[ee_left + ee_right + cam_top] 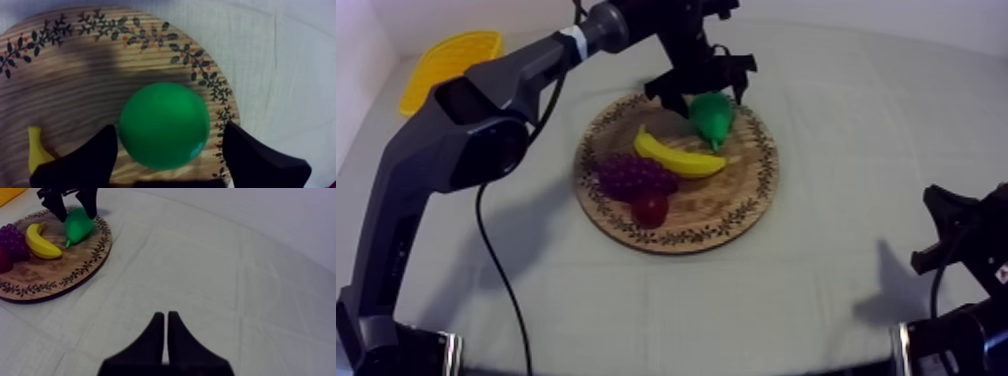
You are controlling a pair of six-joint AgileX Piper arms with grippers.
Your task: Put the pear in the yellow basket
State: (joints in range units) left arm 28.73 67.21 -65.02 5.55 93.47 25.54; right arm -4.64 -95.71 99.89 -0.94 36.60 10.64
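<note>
Now, pear [712,117] on wooden board [726,197]

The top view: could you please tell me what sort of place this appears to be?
Probably a robot test bench rather than a kitchen: a cloth-covered table, a toy pear with other toy fruit on a wooden board, and my left gripper open around the pear.

Smooth pear [164,125], grained wooden board [75,90], matt woven cloth [290,60]

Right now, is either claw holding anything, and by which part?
Nothing is held. The left gripper is open, its fingers either side of the pear; the right gripper is shut, empty.
</note>
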